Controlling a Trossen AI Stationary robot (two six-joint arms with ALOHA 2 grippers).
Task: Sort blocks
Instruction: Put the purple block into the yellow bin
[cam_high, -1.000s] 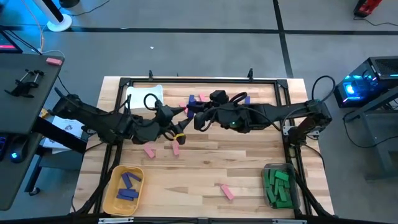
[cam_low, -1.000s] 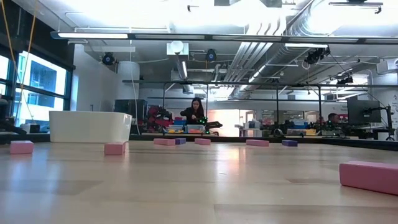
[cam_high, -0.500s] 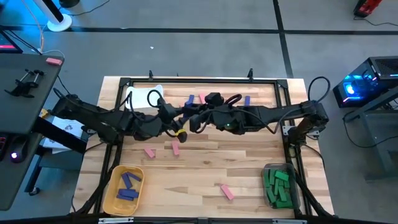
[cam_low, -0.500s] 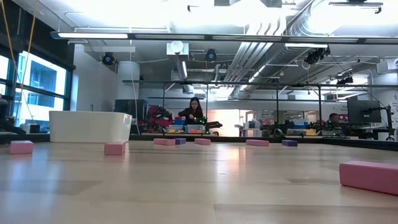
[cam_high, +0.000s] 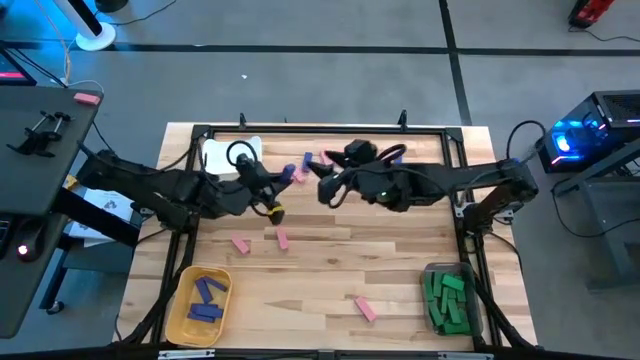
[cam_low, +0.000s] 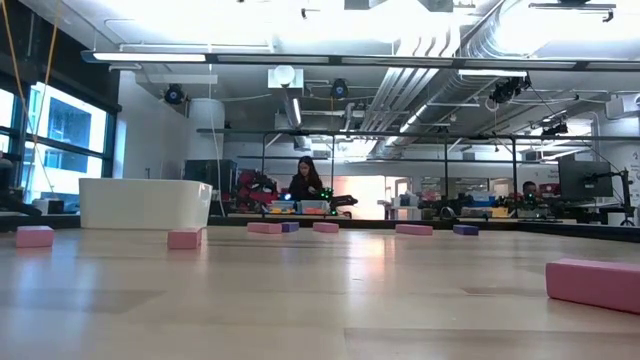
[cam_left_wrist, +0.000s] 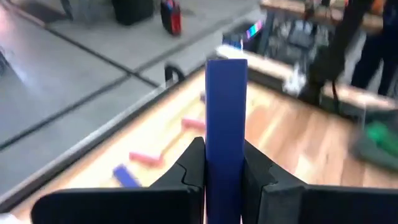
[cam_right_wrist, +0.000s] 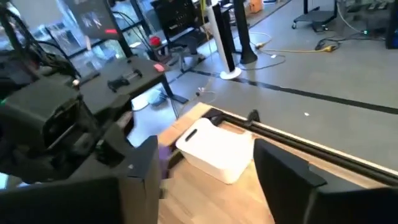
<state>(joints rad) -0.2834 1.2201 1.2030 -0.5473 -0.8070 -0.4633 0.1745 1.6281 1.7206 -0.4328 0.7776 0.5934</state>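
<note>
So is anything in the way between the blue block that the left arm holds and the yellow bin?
Nothing tall. The blue block is clamped in the left fingers. Two pink blocks lie flat on the table between it and the yellow bin, probably low enough to pass over.

My wooden table (cam_high: 330, 270) carries a white bin (cam_high: 222, 157) at its far left, a yellow bin (cam_high: 198, 305) at its near left corner and a clear bin (cam_high: 449, 297) at its near right. Loose pink blocks (cam_high: 364, 308) lie on the bare boards, with blue-purple ones near the far edge.
</note>
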